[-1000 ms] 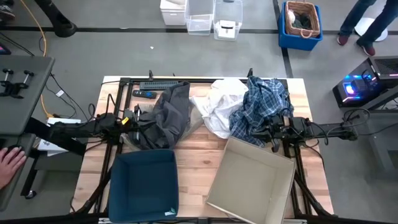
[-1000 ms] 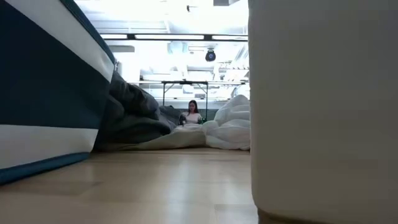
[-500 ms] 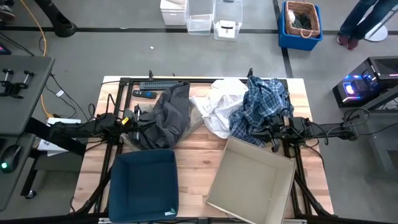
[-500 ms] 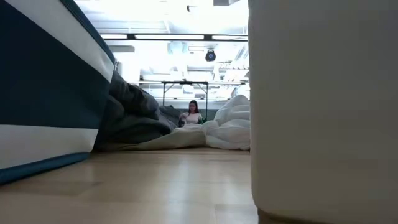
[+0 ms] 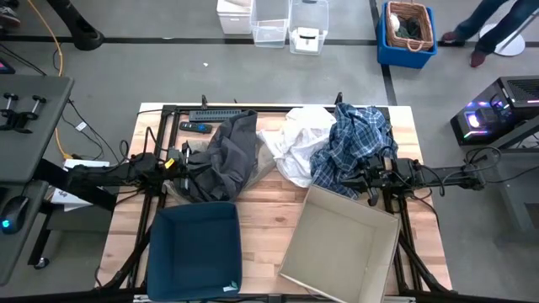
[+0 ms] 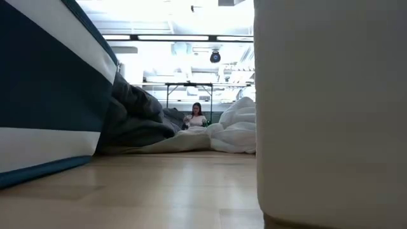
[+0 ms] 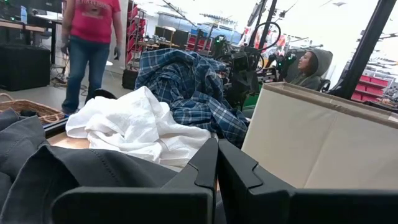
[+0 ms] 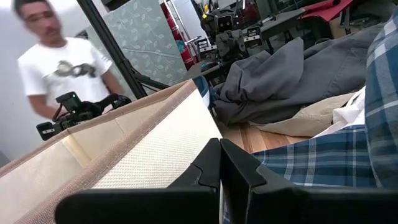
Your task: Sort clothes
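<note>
A dark grey garment (image 5: 226,158) lies heaped at the table's far left. A white shirt (image 5: 295,147) lies crumpled in the middle, and a blue-and-white plaid shirt (image 5: 355,145) lies at the far right, over the white shirt's edge. A tan garment (image 8: 305,121) lies flat under the grey one. No small white piece shows apart from these. My left gripper (image 5: 187,167) is shut and empty at the grey garment's left edge; it also shows in the left wrist view (image 7: 216,169). My right gripper (image 5: 360,180) is shut and empty at the plaid shirt's near edge; it also shows in the right wrist view (image 8: 220,167).
A dark blue bin (image 5: 195,249) stands at the near left and a tan cardboard box (image 5: 341,244) at the near right, both open at the top. A dark remote-like object (image 5: 195,127) lies at the far left edge. People stand in the room beyond the table.
</note>
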`<state>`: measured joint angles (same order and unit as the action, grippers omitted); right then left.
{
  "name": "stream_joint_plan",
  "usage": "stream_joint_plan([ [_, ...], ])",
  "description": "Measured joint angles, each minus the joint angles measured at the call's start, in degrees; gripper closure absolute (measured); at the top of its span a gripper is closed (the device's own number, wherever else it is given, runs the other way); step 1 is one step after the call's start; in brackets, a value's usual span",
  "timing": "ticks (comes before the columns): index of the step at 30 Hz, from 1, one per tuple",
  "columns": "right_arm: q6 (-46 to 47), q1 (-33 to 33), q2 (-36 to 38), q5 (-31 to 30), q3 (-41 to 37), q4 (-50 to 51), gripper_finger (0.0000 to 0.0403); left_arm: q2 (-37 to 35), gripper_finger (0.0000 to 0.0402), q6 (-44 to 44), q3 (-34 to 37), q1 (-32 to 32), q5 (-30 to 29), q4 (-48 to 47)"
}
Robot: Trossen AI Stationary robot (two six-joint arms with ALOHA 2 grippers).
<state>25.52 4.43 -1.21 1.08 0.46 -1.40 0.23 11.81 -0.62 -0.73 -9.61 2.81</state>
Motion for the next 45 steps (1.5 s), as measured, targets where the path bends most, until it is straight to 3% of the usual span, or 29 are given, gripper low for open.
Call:
stream_joint_plan([
  [18, 0.0, 0.0, 0.0, 0.0, 0.0, 0.0, 0.0402, 0.0, 0.0401, 0.0, 0.0, 0.0, 0.0, 0.0],
  [21, 0.0, 0.0, 0.0, 0.0, 0.0, 0.0, 0.0402, 0.1, 0.0401, -2.8, 0.0, 0.0, -2.4, 0.5],
  [23, 0.0, 0.0, 0.0, 0.0, 0.0, 0.0, 0.0402, 0.4, 0.0401, -2.5, 0.0, 0.0, -3.5, 4.5],
  [26, 0.0, 0.0, 0.0, 0.0, 0.0, 0.0, 0.0402, 1.3, 0.0401, 10.4, 0.0, 0.0, -1.3, 16.6],
  [28, 0.0, 0.0, 0.0, 0.0, 0.0, 0.2, 0.0402, 4.0, 0.0401, 16.0, -0.2, 0.0, -2.9, 28.8],
  [29, 0.0, 0.0, 0.1, 0.0, 0.0, 0.2, 0.0402, 6.2, 0.0401, 16.1, -0.5, -0.3, -5.0, 33.5],
  [31, 0.0, 0.0, 0.0, 0.0, 0.0, 0.3, 0.0402, 12.3, 0.0401, 14.6, -4.2, -1.4, -8.8, 34.1],
  [37, 0.0, 0.0, -0.1, 0.0, 0.0, 0.3, 0.0402, 38.3, 0.0394, -0.4, -29.4, -8.8, -8.6, 9.7],
  [40, 0.0, 0.0, -0.1, 0.0, 0.0, 0.3, 0.0402, 52.9, 0.0371, -7.1, -41.9, -14.2, -2.0, 1.0],
  [45, 0.0, 0.0, -0.1, 0.0, 0.0, 0.3, 0.0402, 75.0, 0.0311, -7.1, -59.1, -20.5, 13.6, -10.0],
])
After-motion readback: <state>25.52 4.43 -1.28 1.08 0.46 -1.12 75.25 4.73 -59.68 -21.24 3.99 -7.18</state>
